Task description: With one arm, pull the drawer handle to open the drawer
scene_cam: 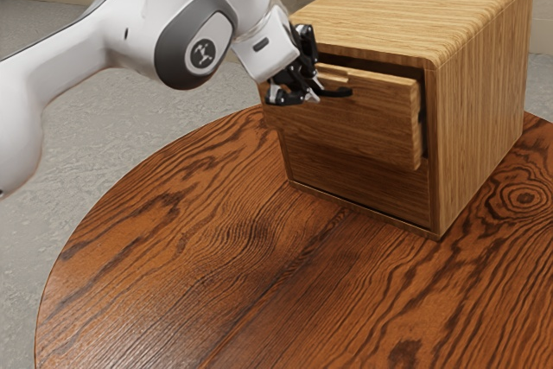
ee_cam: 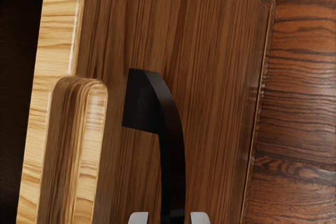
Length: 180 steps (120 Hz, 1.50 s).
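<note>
Exterior view, drawer: the upper drawer is shown standing partly out of its cabinet, its front held forward of the cabinet face, with a dark gap seen behind its top edge.
Handle: a black bar is fixed to the drawer front near its upper edge, toward the exterior view's left.
Wrist view, handle: the same bar is seen as a dark curved strip standing off the light wood of the drawer front.
Drawer edge: the layered top edge of the front is shown beside the handle, with the dark interior of the drawer beyond it.
Tool: the black tool is placed at the handle, at the end of the bar nearer the exterior view's left.
Tool state: the tool is apart, not clamped on the handle, as seen in the wrist view.
Arm: the white and grey arm is brought in from the exterior view's upper left and is bent down to the drawer front.
Lower panel: a second front is seen below the drawer, set flush with the cabinet face.
Cabinet: a light wooden box is set upright on the far part of the tabletop, toward the exterior view's right.
Tabletop: a round surface of dark red-brown wood with bold grain is shown under the cabinet.
Floor: a pale grey floor is seen beyond the tabletop's edge.
</note>
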Tool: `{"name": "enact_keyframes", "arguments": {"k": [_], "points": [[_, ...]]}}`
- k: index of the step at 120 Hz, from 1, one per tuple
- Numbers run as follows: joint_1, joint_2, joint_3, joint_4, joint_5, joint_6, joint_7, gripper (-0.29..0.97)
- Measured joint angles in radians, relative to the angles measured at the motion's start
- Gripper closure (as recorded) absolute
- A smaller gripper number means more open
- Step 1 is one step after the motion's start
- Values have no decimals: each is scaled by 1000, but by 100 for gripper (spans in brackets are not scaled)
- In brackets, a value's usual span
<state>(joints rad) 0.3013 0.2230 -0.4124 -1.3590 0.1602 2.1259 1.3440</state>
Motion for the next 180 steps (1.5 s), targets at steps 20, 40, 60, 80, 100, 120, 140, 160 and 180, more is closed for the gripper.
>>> {"name": "enact_keyframes", "arguments": {"k": [20, 40, 60, 80, 100, 120, 140, 160, 180], "points": [[0, -30, 3, -35, -2, 10, -1, 70], [0, -67, 8, -83, -5, 25, -3, 71], [0, -105, 17, -133, -12, 42, -5, 71], [-3, -149, 33, -181, -20, 56, -7, 72], [-2, -179, 40, -216, -29, 70, -9, 72], [3, -208, 41, -258, -37, 86, -11, 72], [-9, -246, 60, -304, -48, 101, -12, 72], [-8, -273, 63, -338, -55, 117, -13, 73], [-2, -306, 62, -377, -63, 131, -14, 73]]}}
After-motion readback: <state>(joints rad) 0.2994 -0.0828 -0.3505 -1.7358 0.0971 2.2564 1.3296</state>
